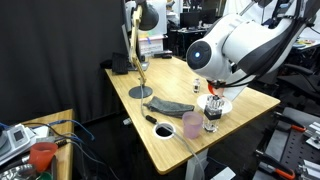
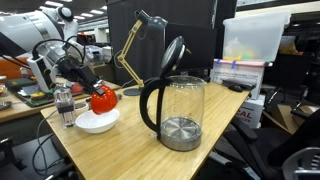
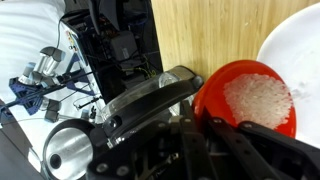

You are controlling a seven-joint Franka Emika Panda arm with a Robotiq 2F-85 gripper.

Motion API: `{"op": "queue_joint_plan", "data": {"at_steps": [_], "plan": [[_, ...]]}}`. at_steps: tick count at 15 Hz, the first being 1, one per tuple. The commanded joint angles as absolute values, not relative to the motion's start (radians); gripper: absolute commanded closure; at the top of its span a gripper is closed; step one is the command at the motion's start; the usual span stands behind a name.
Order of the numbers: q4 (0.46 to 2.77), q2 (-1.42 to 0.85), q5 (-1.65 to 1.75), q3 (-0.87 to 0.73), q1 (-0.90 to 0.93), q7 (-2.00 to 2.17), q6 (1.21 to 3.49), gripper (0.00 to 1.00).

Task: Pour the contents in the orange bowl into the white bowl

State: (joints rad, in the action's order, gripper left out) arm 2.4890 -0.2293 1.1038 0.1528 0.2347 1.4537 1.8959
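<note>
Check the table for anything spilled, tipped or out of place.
No spill shows on the table. The orange bowl hangs tilted over the white bowl, but the gripper holds it by the rim, white granules inside. The only other oddity: the glass kettle has its lid standing open.

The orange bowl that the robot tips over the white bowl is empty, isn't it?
Not empty: the wrist view shows white grains lying in the orange bowl. The rest is right: the gripper holds it tilted over the white bowl.
</note>
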Motion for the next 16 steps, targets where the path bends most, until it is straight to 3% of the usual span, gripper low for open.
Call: {"op": "queue_joint_plan", "data": {"at_steps": [1,16], "plan": [[2.469,-0.253,1.132,0.176,0.255,1.481,1.812,0.98],[2.431,-0.270,1.099,0.183,0.223,1.456,1.859,0.98]]}}
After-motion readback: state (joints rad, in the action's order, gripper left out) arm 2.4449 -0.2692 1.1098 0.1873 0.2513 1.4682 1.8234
